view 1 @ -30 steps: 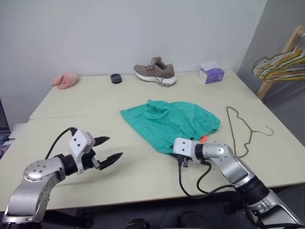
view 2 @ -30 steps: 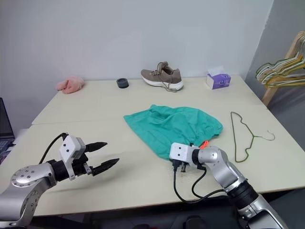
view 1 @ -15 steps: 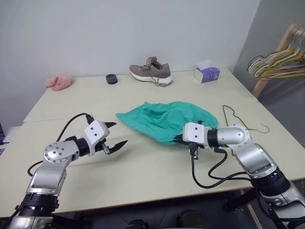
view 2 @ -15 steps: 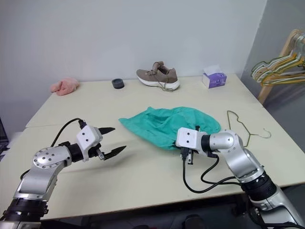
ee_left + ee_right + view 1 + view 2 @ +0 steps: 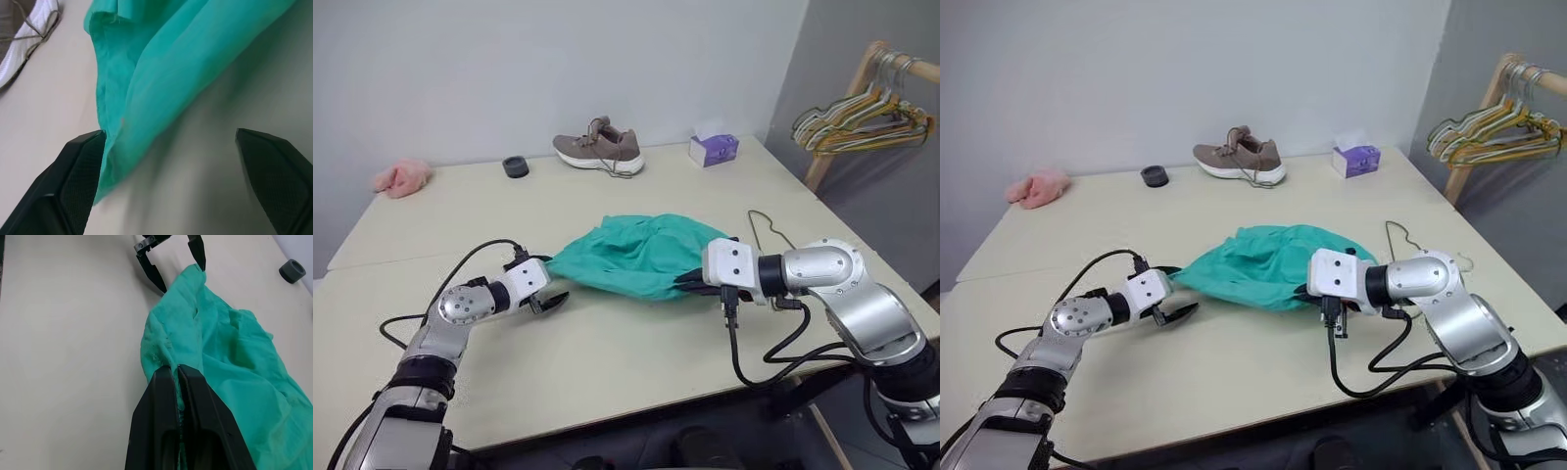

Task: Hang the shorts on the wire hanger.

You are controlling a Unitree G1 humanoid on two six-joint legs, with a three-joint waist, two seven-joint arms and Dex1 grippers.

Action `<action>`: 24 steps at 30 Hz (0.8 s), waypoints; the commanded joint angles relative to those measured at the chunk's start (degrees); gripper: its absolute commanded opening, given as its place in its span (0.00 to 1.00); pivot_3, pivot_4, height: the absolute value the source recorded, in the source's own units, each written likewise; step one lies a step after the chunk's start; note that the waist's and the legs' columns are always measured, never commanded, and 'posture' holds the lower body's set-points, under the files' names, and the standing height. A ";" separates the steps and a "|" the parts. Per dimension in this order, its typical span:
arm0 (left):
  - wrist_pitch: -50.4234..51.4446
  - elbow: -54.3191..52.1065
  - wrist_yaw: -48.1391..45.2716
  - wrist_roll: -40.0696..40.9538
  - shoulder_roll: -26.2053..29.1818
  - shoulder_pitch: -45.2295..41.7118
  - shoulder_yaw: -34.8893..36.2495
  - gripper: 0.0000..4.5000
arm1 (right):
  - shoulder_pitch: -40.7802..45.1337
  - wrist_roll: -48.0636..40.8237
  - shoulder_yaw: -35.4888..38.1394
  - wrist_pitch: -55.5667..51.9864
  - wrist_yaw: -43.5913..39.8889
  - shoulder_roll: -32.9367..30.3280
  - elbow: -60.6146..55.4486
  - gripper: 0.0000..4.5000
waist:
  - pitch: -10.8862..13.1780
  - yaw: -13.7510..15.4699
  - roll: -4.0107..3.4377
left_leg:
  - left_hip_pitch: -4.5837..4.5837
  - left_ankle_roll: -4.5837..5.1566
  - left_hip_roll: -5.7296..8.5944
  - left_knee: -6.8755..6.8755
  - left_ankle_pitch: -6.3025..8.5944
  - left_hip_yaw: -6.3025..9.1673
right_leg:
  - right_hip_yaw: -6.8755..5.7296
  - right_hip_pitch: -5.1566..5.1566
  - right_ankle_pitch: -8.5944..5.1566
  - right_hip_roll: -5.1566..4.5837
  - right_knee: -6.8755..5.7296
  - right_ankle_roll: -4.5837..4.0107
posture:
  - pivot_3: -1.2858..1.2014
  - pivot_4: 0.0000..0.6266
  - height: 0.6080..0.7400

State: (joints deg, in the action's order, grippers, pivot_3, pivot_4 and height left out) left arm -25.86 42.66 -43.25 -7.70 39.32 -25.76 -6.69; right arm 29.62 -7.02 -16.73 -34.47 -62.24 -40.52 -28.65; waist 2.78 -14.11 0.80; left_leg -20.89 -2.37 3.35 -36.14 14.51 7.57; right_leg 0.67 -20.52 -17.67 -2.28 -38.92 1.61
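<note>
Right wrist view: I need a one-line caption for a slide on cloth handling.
Right gripper pinches the teal shorts lifted off the table, while the open left gripper reaches their far corner.

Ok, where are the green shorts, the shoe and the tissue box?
shorts [image 5: 636,257], left eye view, middle of the fabric
shoe [image 5: 597,151], left eye view, its side
tissue box [image 5: 714,150], left eye view, its front

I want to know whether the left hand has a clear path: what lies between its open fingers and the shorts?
Nothing: in the left wrist view the shorts' corner already sits between the left hand's open fingers.
</note>
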 commanded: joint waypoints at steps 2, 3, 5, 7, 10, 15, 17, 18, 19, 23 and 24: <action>-5.13 5.97 4.01 -3.83 0.03 -4.00 -1.37 1.00 | 0.66 -1.91 2.16 -0.66 0.70 -1.36 -2.82 0.02 | -0.05 -0.49 0.06 | 0.00 0.00 0.00 0.00 0.00 0.04 | -0.06 0.01 0.01 0.00 0.00 0.03 | 0.38 0.00 1.00; -6.04 7.26 5.04 -4.62 -0.14 -4.62 -1.75 1.00 | 0.62 -2.16 2.15 -0.72 0.75 -1.63 -2.97 0.02 | -0.07 -0.60 0.08 | 0.00 0.00 0.00 0.00 0.00 0.04 | -0.06 0.02 0.01 -0.01 -0.01 0.04 | 0.38 0.00 1.00; -7.17 9.67 7.06 -5.73 -0.88 -5.85 -2.29 0.96 | 0.47 -2.73 2.16 -0.98 0.68 -2.11 -3.44 0.01 | -0.10 -0.88 0.09 | 0.00 0.00 0.00 -0.02 0.00 0.04 | -0.06 0.02 0.02 -0.01 -0.01 0.07 | 0.38 0.00 1.00; -8.39 11.55 8.56 -6.94 -1.59 -6.74 -3.08 0.87 | 0.26 -3.34 2.23 -1.23 0.55 -2.50 -3.95 0.00 | -0.13 -1.07 0.11 | 0.01 0.01 0.00 -0.03 -0.01 0.04 | -0.07 0.03 0.04 -0.01 -0.01 0.10 | 0.38 0.00 1.00; -10.44 13.52 8.88 -8.68 -2.27 -7.32 -4.63 0.67 | 0.10 -3.92 2.15 -1.37 0.82 -2.79 -4.32 0.00 | -0.17 -1.24 0.16 | 0.00 0.01 0.00 -0.04 -0.01 0.05 | -0.10 0.05 0.04 -0.01 -0.02 0.12 | 0.38 0.00 1.00; -12.86 15.52 7.75 -10.56 -0.75 -7.32 -6.38 0.30 | -0.36 -4.85 2.37 -1.06 0.94 -3.34 -4.27 0.00 | -0.28 -1.50 0.18 | 0.01 0.01 0.01 -0.07 -0.01 0.06 | -0.10 0.06 0.05 -0.02 -0.02 0.14 | 0.39 0.00 1.00; -13.64 15.42 4.94 -10.26 0.85 -6.81 -6.69 0.15 | -0.99 -5.32 2.58 -0.35 0.05 -4.28 -3.94 0.00 | -0.31 -1.58 0.23 | 0.01 0.01 0.01 -0.07 -0.01 0.06 | -0.11 0.07 0.05 -0.02 -0.02 0.15 | 0.39 0.00 1.00; -13.85 15.02 2.97 -9.71 1.77 -6.44 -6.75 0.08 | -1.35 -5.56 2.66 0.25 -0.60 -4.96 -3.65 0.00 | -0.33 -1.70 0.25 | 0.01 0.01 0.00 -0.07 -0.01 0.08 | -0.13 0.07 0.05 -0.01 -0.02 0.15 | 0.39 0.00 1.00; -13.97 14.44 0.83 -8.93 2.67 -5.97 -6.71 0.01 | -1.67 -5.85 2.70 0.88 -1.32 -5.67 -3.37 0.00 | -0.33 -1.78 0.23 | 0.01 0.01 0.00 -0.07 -0.01 0.09 | -0.15 0.07 0.05 -0.01 -0.02 0.15 | 0.39 0.00 1.00; -3.75 -4.59 -19.92 6.64 9.59 3.28 -3.78 0.00 | -2.89 -9.67 4.31 3.66 -9.55 -11.78 -0.40 0.00 | -0.35 -2.76 0.20 | 0.01 0.01 0.00 -0.02 0.00 0.03 | -0.06 0.01 0.03 -0.02 -0.02 0.18 | 0.41 0.00 1.00; 1.79 -12.01 -23.95 11.52 11.60 6.41 -2.72 0.00 | -2.81 -11.16 4.97 3.52 -11.49 -13.04 0.58 0.00 | -0.34 -3.07 0.19 | 0.01 0.01 0.00 0.00 0.00 0.01 | -0.03 0.02 0.00 -0.02 -0.02 0.21 | 0.41 0.00 1.00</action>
State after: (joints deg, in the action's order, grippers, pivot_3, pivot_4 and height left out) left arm -31.20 38.84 -59.77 -3.26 47.94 -21.56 -11.47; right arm 25.98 -15.97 -15.01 -31.75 -70.32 -51.84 -29.01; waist 2.45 -17.18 0.99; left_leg -20.88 -2.36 3.34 -36.13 14.51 7.57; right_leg 0.67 -20.51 -17.68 -2.30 -38.94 1.82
